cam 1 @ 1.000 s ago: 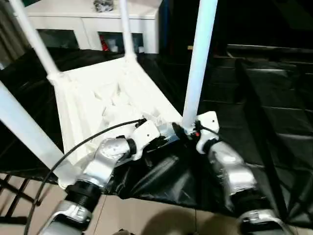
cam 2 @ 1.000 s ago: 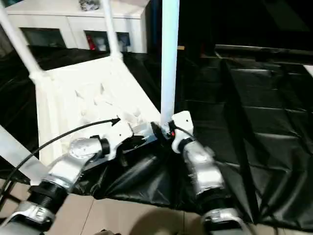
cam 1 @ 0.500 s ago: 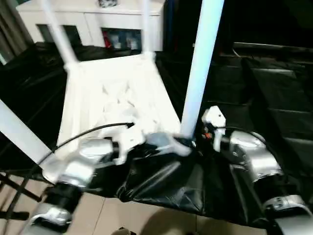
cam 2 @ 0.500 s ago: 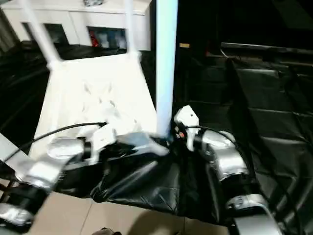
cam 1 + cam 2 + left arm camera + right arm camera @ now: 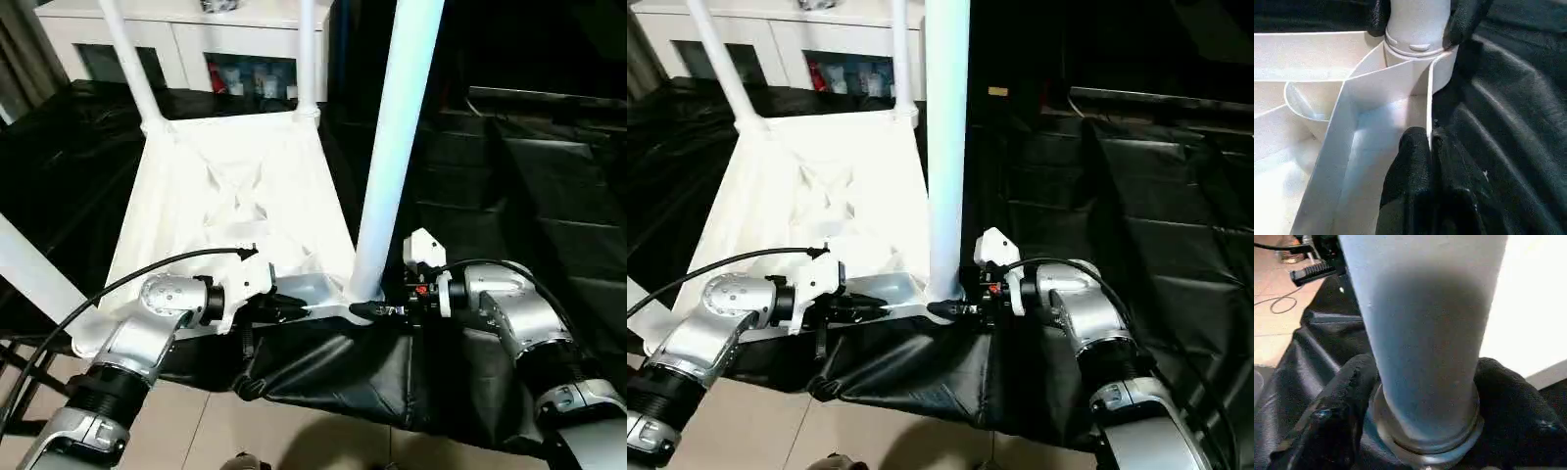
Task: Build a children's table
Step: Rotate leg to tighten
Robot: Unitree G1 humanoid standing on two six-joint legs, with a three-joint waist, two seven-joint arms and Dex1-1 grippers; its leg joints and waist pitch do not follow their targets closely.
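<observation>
**Both pincers at the near-right corner of the upturned tabletop**

Left pincer (image 5: 1425, 161): pressed together on the thin side wall of the tabletop (image 5: 225, 196), one black finger each side of the wall, just below the corner socket (image 5: 1418, 54).

Right pincer (image 5: 1422, 396): fingers (image 5: 1347, 396) set on opposite sides of the near-right leg (image 5: 392, 147) at its collar, where the tube enters the socket. The pads look pressed against the tube, though the contact line itself sits in shadow, so I read it as clamped with some doubt.

Tabletop lies ribbed side up on the desk (image 5: 509, 196), which is covered in black sheeting. The near-right leg stands upright in its socket. Far-left leg (image 5: 132, 64) and far-right leg (image 5: 307, 59) also stand in their corners. A fourth leg (image 5: 34, 274) crosses the near-left corner.

Cut off or unclear: all four legs run out of the head views' top or side edge. The tabletop's near edge is covered by the left forearm and its cable. A white cabinet (image 5: 186, 29) stands behind, its contents too small to identify.
</observation>
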